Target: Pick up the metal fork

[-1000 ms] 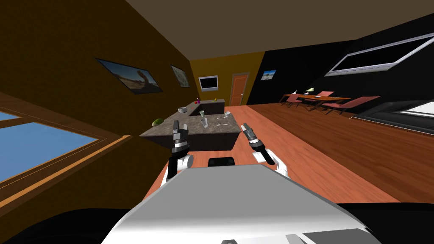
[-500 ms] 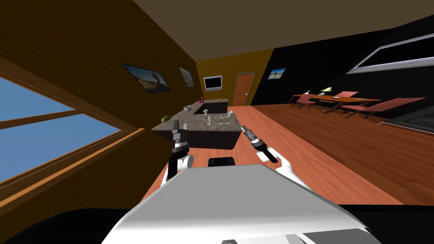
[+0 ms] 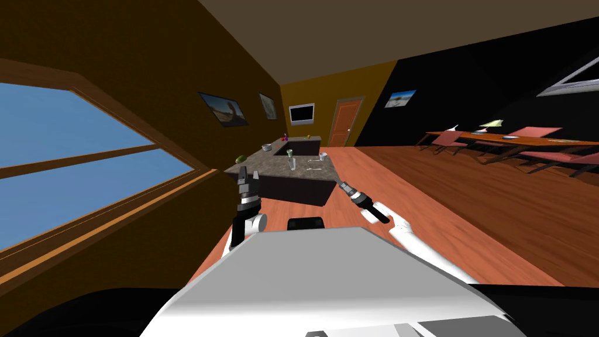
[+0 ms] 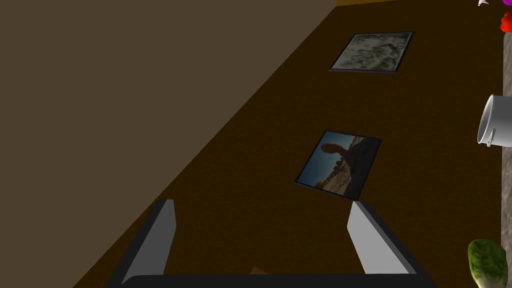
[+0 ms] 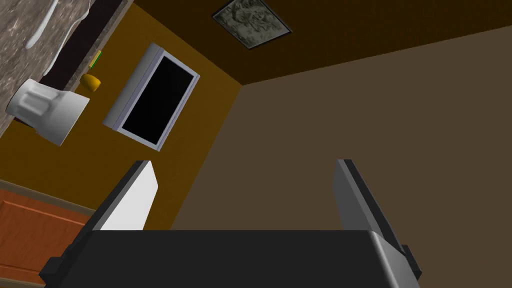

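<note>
Swung leftward, I face mottled counter (image 3: 274,168); left claw (image 3: 248,174), right claw (image 3: 342,185) parted.

The room is dim. One bright patch is the flat blue window (image 3: 70,152), left of the counter (image 3: 269,168). The floor (image 3: 444,199) right of the counter glows orange, with a black area beyond. The counter's top is grey-brown and its front dark. Walls splay toward the corners. On the right gripper (image 5: 245,165), one finger is lit white and the other grey.
</note>
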